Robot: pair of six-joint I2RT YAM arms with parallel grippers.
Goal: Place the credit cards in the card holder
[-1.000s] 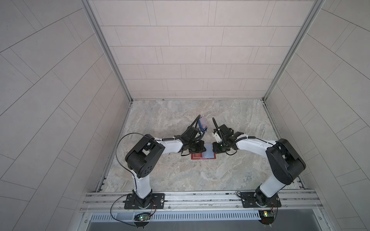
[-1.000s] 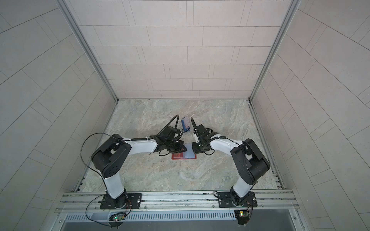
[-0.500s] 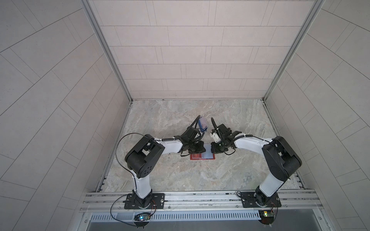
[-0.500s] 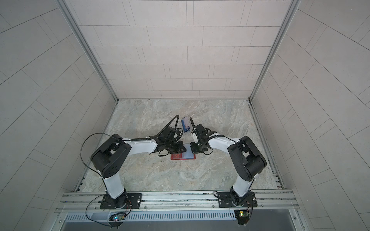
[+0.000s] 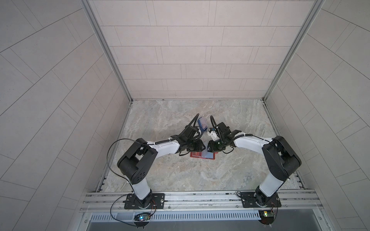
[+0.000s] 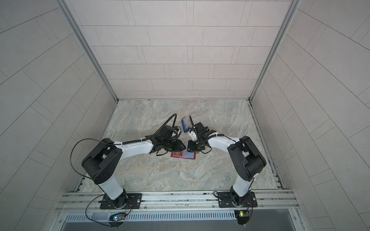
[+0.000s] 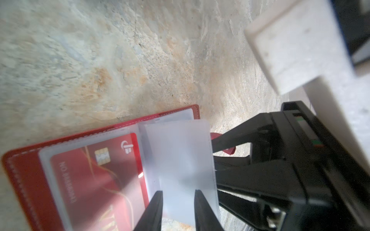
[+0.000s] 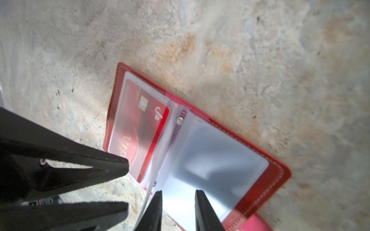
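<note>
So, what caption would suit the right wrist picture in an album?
Open red card holder on the marble table, red card sleeved inside, right gripper open over its pale page.

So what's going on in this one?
Both arms meet over the open red card holder, which lies flat on the table. A red card is tucked into one side, and a pale card appears tucked into the other. The left gripper and right gripper hover low over it, jaws open, holding nothing. A small blue stand sits behind.

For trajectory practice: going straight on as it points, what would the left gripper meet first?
Likely the pale plastic sleeve of the card holder, just ahead of the left gripper; depth unclear.
</note>
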